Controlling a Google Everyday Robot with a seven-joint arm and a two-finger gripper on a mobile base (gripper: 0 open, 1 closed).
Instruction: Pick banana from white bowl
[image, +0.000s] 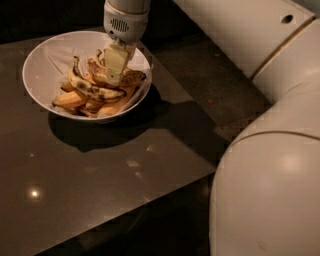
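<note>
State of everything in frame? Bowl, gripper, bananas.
White bowl: upright on the table, holding a pile of bananas.
Gripper: low inside the bowl, at the pile.
Speckled banana: lying in the pile, beside the gripper.
Black-streaked banana: lying across the pile's front.

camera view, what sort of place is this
Probably a kitchen or break-room counter, though little shows: a glossy dark countertop, a white bowl heaped with bananas, and the robot's gripper down in that bowl.
</note>
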